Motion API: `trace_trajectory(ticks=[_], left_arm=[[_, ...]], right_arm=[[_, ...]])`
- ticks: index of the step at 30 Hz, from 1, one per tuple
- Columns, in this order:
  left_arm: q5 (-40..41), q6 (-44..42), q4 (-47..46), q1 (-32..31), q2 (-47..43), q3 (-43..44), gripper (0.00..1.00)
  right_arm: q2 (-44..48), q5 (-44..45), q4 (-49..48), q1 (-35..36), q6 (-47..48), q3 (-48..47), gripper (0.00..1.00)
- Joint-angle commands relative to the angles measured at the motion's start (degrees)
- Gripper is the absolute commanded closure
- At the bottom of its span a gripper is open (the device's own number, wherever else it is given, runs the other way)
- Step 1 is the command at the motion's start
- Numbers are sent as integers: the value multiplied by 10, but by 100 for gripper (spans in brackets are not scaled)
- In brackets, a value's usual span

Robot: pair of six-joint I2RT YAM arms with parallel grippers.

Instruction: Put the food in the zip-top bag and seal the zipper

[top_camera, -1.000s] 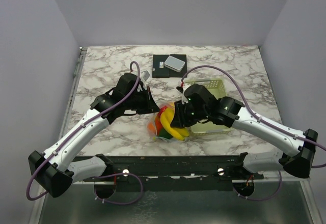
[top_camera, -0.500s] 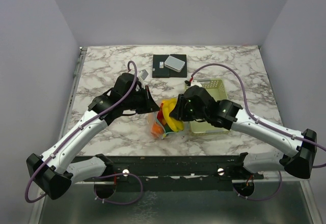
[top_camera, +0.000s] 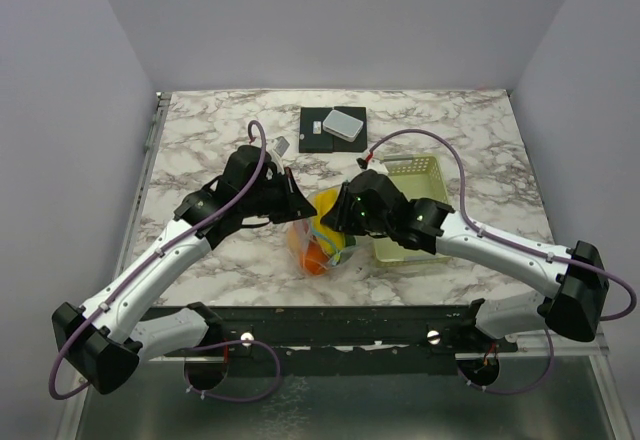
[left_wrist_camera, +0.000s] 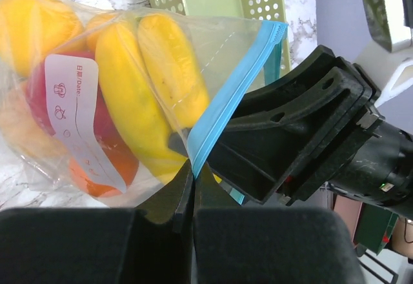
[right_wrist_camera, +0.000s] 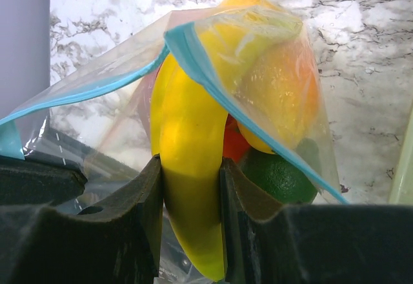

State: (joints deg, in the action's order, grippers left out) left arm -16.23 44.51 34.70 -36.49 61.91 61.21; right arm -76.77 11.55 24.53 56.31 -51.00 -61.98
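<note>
Food (top_camera: 318,260) fills one zip-top bag (left_wrist_camera: 77,113) beside one basket (top_camera: 420,172).

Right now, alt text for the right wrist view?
The right gripper clamps a yellow banana, its upper end between the parted blue zipper lips of the clear bag. An orange and a dark green fruit sit inside, marble table behind.

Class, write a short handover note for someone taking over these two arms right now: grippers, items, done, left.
Left gripper: shut on the zipper edge of the zip-top bag.
Right gripper: shut on the banana, partway through the open mouth.
Done: the other fruit is bagged, beside the basket.
Left: push the banana in, release, seal the zipper.
</note>
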Motion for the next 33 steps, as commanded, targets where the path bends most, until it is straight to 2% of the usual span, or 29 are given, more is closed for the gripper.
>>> trace_trajectory(ticks=[1,2,4,7,12,24,33], left_arm=[[-6,27,-48,-2,-11,-9,100],[-4,29,-52,-2,-11,-10,100],[1,32,-55,-2,-11,-12,100],[7,36,-61,-2,-10,-15,100],[16,42,-66,-1,-11,-15,100],[28,55,-78,-2,-9,-14,100],[39,61,-84,-2,-4,-13,100]], right_arm=[[-1,9,-31,6,-15,15,82],[2,10,-29,6,-13,16,73],[10,13,-29,6,-7,18,63],[23,16,-26,6,4,15,54],[55,35,-1,6,21,0,45],[129,42,73,6,47,-34,44],[177,-51,110,6,47,-15,50]])
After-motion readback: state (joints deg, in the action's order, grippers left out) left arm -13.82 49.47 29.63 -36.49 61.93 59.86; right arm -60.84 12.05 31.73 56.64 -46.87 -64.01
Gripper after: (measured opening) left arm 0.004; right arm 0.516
